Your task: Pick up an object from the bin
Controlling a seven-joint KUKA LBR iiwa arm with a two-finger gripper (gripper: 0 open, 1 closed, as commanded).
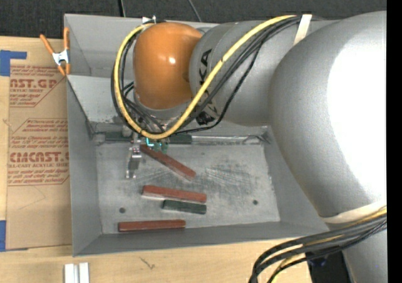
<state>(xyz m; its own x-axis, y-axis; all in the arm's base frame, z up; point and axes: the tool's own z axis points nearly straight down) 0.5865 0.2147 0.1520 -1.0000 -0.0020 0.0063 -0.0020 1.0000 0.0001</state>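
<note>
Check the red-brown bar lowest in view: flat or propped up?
Flat: the red-brown bar lies full length on the bin floor.

The one camera is looking down into the grey sheet-metal bin (239,181) from above and a little to one side, so the far and left walls are showing their inner faces. It is sitting close, the bin spanning most of the frame. The bulky silver-grey robot arm (326,99) is covering the bin's right edge.

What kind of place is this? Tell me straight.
Probably a robotics lab's bin-picking cell: a cabled robot arm reaches into a grey metal bin holding reddish-brown bars and a dark green bar.
</note>
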